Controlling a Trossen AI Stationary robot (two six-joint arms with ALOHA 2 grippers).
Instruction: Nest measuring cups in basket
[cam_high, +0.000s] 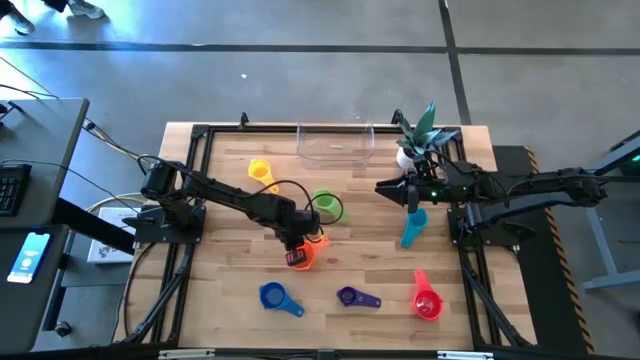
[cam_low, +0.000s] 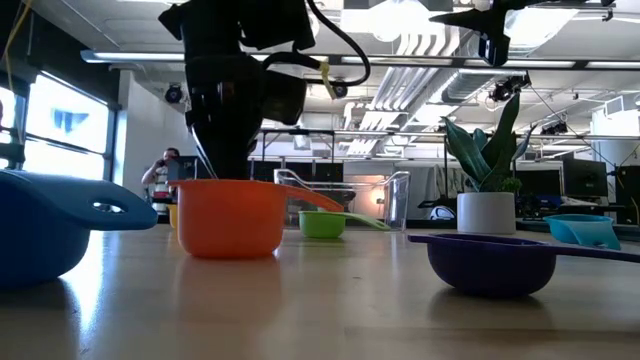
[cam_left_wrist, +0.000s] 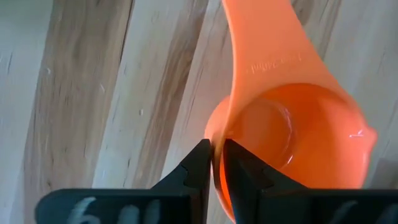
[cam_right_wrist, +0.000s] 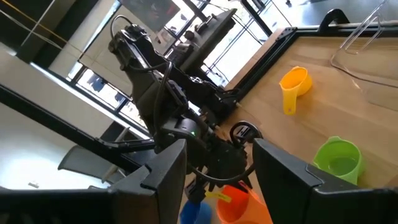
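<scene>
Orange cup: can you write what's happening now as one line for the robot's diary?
left gripper: jaws pinch orange cup rim | cup: on table | right gripper: open, waiting near plant | basket: no cups

Left end effector (cam_left_wrist: 216, 163) points down, fingers nearly closed; right end effector (cam_right_wrist: 217, 180) hovers, fingers apart.

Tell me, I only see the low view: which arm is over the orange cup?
Observer: The left one. Its tool pinches the orange cup by the rim.
Operator: Is anything in the basket?
Observer: No. From above, the basket holds no cups yet.
Operator: Where's the red cup? I can't find it.
Observer: The red cup lies near the table's front edge, on the right arm's side.
</scene>
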